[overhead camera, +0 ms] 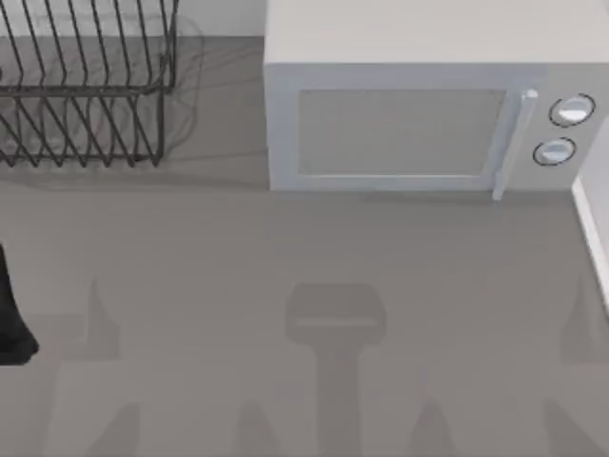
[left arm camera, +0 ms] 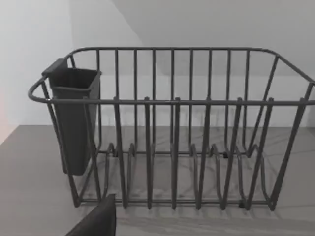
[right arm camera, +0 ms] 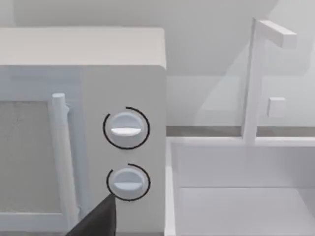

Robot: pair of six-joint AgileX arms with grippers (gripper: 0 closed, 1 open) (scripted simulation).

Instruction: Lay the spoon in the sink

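Sink (right arm camera: 236,196) white, beside microwave (overhead camera: 400,124) (faucet (right arm camera: 253,78) upright), dish rack (overhead camera: 86,86) left

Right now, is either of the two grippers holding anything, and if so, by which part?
Neither is holding anything. A dark finger shows before the empty dark wire dish rack, another by the white microwave; nothing shows against either.

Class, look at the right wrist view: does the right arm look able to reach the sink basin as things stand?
Probably yes: the sink lies open beside the microwave, on the right side of the right wrist view. Only the faucet rises there, at the back rim, out of the way.
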